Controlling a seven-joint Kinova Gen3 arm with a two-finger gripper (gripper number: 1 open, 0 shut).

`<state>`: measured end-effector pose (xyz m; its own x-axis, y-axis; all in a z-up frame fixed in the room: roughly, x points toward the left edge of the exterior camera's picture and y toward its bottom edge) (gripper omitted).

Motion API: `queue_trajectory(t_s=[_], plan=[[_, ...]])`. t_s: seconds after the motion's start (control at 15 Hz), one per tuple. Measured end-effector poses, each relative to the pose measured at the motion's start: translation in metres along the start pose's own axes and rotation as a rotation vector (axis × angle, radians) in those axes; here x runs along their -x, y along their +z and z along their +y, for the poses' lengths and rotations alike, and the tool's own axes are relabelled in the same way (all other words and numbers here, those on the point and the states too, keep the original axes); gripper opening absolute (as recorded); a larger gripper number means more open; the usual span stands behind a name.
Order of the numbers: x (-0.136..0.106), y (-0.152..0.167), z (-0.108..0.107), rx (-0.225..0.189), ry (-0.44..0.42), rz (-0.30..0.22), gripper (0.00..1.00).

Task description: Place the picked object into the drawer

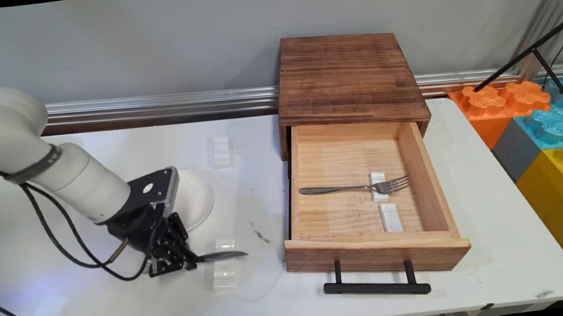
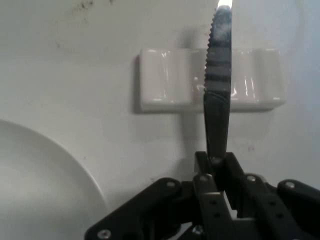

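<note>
My gripper (image 1: 189,261) is shut on a metal knife (image 1: 221,256) low over the table's left front. The blade points right and hangs over a white cutlery rest (image 1: 224,273). In the hand view the serrated knife (image 2: 218,85) runs up from my gripper (image 2: 217,165) across the same white rest (image 2: 170,85). A white plate (image 1: 195,197) lies just behind my hand, and its rim (image 2: 45,175) shows at the lower left of the hand view.
An open wooden drawer (image 1: 370,251) with a black handle (image 1: 376,287) stands to the right. Inside it a fork (image 1: 358,187) lies on a white rest (image 1: 378,185), with a second rest (image 1: 390,217) beside it. Another white rest (image 1: 221,151) sits behind the plate. Coloured foam blocks (image 1: 551,135) flank the table's right.
</note>
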<state>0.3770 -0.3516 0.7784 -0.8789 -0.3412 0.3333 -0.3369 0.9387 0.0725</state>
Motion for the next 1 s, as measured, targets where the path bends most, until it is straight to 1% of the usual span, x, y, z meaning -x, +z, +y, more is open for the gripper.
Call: queue_trajectory(t_s=[0.47,0.73,1.0], plan=[[-0.012,-0.033,-0.008,0.02,0.004,0.01,0.0],[-0.025,-0.061,-0.012,0.036,0.002,0.014,0.0],[-0.042,-0.101,-0.017,0.047,-0.007,0.01,0.0]])
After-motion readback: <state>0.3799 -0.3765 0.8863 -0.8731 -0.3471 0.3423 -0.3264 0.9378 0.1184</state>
